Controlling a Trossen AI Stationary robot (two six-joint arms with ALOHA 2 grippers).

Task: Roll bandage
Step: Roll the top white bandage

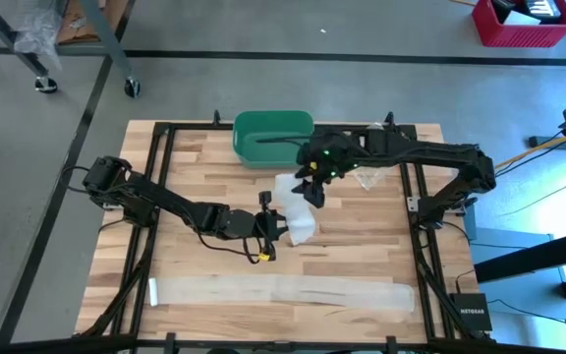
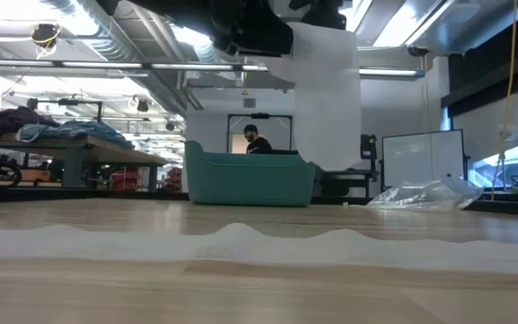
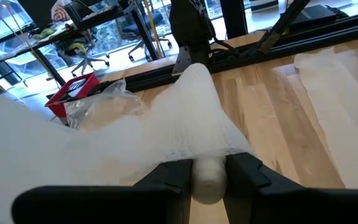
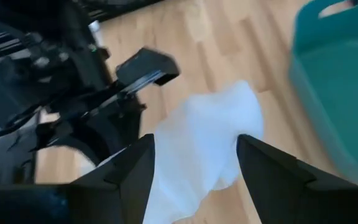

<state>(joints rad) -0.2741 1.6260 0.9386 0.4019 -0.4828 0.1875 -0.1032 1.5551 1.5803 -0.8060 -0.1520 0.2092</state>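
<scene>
Wooden slat table (image 1: pixel 362 256) inside a black frame, on a grey workshop floor; a green bin (image 1: pixel 271 136) stands at the far edge, crumpled clear plastic (image 2: pixel 425 193) lies near it, and a second flat gauze strip (image 1: pixel 283 291) lies unrolled along the near edge. At table centre, a white bandage (image 1: pixel 298 208) hangs in the air between the two grippers. Left gripper (image 3: pixel 209 171), on an arm reaching low across from the left side, is clenched on the rolled end of the bandage, a small white cylinder pinched between its dark fingers (image 3: pixel 244 168). From there the loose cloth spreads toward the right gripper (image 4: pixel 194 152). That gripper, on an arm extended from the right edge, is open near the wide bandage end with well-spread fingers (image 4: pixel 263 162), above the table and just in front of the bin.
</scene>
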